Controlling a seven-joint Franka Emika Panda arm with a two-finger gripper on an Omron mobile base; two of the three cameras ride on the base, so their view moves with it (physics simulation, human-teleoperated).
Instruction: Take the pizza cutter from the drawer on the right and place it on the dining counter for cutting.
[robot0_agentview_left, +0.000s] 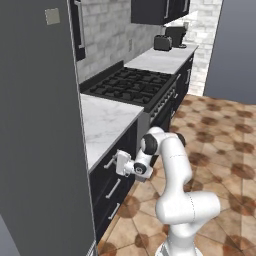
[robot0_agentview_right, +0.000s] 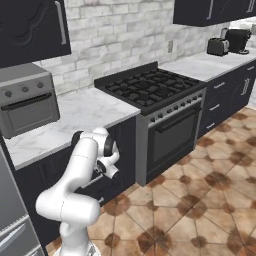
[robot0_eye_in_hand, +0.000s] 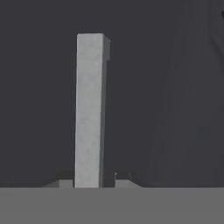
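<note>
The gripper (robot0_agentview_left: 114, 162), at centre left of the frame, is nearly closed around the drawer (robot0_agentview_left: 111, 165) handle (robot0_eye_in_hand: 89, 109).

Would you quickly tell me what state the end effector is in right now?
End effector: at the drawer, fingertips on either side of its handle; whether the grip has closed cannot be told.

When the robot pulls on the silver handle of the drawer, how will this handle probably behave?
The bar handle looks like rigid metal, so it probably will not bend. Its smooth finish may be slippery. The tool sits around it, and the closed drawer likely slides straight out.
</note>
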